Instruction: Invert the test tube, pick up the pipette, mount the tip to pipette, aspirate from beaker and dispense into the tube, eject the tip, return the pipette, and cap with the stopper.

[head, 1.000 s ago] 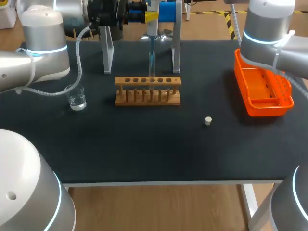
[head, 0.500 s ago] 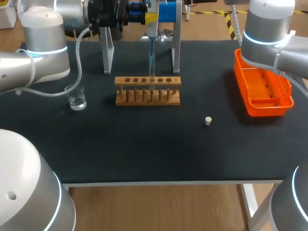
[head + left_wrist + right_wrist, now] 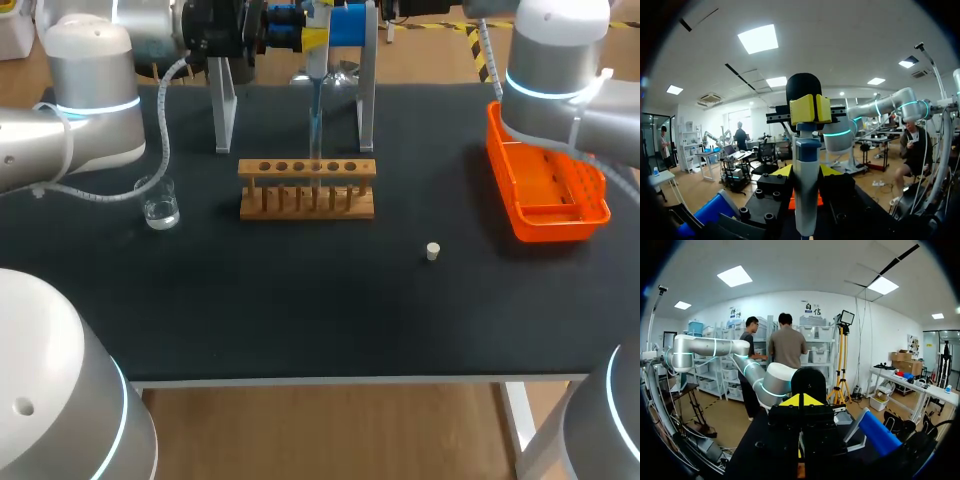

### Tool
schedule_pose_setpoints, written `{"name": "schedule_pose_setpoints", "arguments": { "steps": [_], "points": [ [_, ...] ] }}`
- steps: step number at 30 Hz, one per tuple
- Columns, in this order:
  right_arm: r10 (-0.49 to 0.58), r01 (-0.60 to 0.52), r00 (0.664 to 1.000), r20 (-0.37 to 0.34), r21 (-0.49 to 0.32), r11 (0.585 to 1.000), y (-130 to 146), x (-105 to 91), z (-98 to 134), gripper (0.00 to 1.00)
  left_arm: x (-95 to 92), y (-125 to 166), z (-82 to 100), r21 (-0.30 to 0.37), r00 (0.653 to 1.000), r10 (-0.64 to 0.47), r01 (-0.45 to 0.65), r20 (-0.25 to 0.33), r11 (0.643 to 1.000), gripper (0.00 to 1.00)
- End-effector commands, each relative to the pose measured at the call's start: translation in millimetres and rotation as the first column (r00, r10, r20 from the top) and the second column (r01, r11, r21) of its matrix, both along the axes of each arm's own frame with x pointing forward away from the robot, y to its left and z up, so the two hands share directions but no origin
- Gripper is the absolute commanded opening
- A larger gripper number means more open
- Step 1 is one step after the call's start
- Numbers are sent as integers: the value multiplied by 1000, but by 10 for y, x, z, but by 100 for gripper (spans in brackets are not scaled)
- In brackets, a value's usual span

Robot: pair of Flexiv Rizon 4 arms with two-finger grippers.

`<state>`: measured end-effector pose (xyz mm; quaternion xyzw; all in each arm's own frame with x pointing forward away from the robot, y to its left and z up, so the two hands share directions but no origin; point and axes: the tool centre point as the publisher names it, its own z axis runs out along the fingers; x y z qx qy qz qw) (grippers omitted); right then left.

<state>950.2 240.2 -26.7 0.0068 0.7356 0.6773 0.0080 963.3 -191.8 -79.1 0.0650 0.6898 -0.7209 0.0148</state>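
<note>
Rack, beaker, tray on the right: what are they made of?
The rack looks like wood: light brown, matte. The beaker is clear, glass or plastic, can't tell; liquid shows through. The tray looks like moulded plastic: uniform orange, slight sheen.

Black table (image 3: 300,320), wooden rack (image 3: 307,188) mid-table (holes along top), orange tray (image 3: 560,224) at right

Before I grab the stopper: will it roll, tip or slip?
The stopper looks small, so it is probably light. It seems to stand on a flat end on the table, so it is likely stable. Its round side suggests it would roll if knocked over.
</note>
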Motion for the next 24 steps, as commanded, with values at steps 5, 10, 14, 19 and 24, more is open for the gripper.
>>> {"name": "schedule_pose_setpoints", "arguments": {
  "steps": [5, 10, 14, 19, 24],
  "points": [
    [2, -2, 1000, -13, -8, 1000, -13, -2, -116, 0, 26, 7, 46, -4, 1000, -5, 5, 2, 1000, 0],
    [-1, 1, 1000, -10, -7, 1000, -22, 15, -81, 0, 26, 7, 46, -4, 1000, -5, 5, 2, 1000, 0],
    [-8, 8, 1000, 15, 12, 1000, -43, 29, 38, 0, 26, 7, 46, -4, 1000, -5, 5, 2, 1000, 0],
    [-15, 13, 998, 65, 33, 999, -86, 24, 254, 0, 26, 7, 46, -4, 1000, -5, 5, 2, 1000, 0],
    [-24, 19, 995, 101, 51, 998, -175, 12, 397, 0, 26, 7, 46, -4, 1000, -5, 5, 2, 1000, 0]
  ]
}}
